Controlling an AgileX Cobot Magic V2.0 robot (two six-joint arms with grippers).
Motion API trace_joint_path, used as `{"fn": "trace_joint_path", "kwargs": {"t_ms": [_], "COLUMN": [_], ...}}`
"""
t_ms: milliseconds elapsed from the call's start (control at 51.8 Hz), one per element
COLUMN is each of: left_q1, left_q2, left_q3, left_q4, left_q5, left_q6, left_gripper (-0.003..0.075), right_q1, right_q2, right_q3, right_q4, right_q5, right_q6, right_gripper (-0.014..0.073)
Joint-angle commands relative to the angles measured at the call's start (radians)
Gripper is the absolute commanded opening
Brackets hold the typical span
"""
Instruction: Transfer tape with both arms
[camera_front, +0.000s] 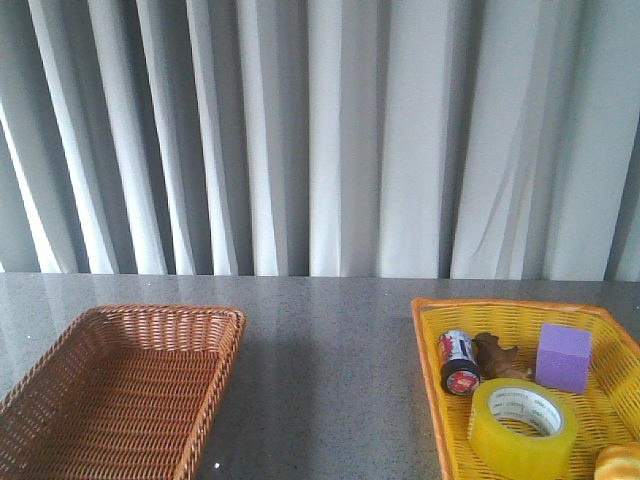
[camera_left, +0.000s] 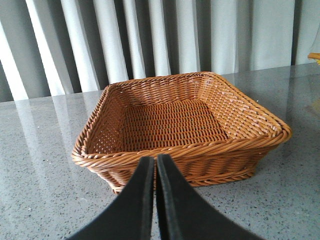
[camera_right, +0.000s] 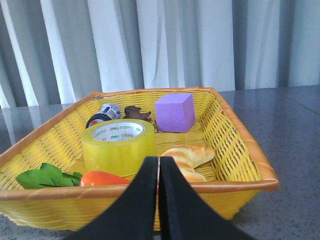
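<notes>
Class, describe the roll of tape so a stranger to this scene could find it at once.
Look in the yellow basket on the table's right side. The tape lies flat near its front, a glossy translucent yellow ring with a white printed core, the only hollow round thing beside the purple cube and small can.

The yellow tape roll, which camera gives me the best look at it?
The right wrist view: the tape sits whole and close in the yellow basket, its printed core readable, just beyond the shut right hand. The front view shows it smaller, near the picture's lower edge. The left wrist view does not show it, only the brown basket.
</notes>
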Motion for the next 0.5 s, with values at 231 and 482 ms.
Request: {"fn": "trace_joint_path", "kwargs": {"t_ms": [231, 482], "left_q1": [0.001, 0.001], "left_q2": [-0.008, -0.008], "left_q3": [-0.023, -0.023], "left_q4": [-0.011, -0.011], "left_q5": [-0.076, -0.076], "left_q6": [-0.001, -0.001], "left_gripper": [-0.0006, -0.0006], "right_q1": [-0.005, -0.005], "right_q2": [-0.011, -0.011], "right_q3": [0.008, 0.008], "right_q4": [-0.003, 0.014], "right_q5": [-0.074, -0.074], "right_q6": [0.001, 0.002], "right_gripper": [-0.0005, -0.0005]}}
